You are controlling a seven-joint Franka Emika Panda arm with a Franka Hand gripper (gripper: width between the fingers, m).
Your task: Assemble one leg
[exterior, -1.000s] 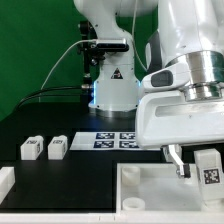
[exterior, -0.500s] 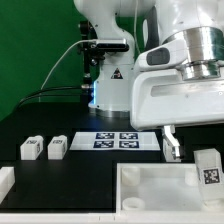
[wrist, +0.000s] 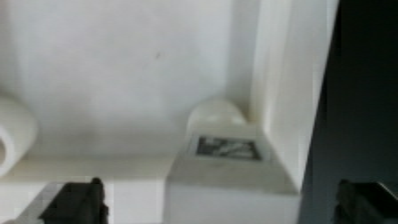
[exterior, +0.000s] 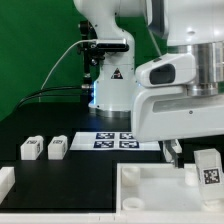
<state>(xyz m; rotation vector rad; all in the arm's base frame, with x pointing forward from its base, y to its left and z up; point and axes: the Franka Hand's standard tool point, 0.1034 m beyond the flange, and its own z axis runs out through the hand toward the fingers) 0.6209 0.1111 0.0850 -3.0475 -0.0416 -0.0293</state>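
Note:
One leg [exterior: 208, 167], a small white block with a square tag, stands upright at the right corner of the white tray [exterior: 150, 190]. My gripper [exterior: 172, 152] hangs just above the tray, a little to the exterior view's left of that leg, open and empty. In the wrist view the same leg [wrist: 226, 150] sits on the tray's white floor [wrist: 107, 90] below the wide-apart fingers [wrist: 75, 200], with my gripper [wrist: 221, 205] holding nothing. Two more legs [exterior: 31, 148] [exterior: 57, 147] lie on the black table at the exterior view's left.
The marker board [exterior: 118, 140] lies on the table behind the tray. The robot base [exterior: 110, 85] stands behind it. A white block [exterior: 5, 180] shows at the exterior view's left edge.
My gripper has lifted away from the upright leg and shifted slightly to the exterior view's left. The leg stays standing at the tray corner.

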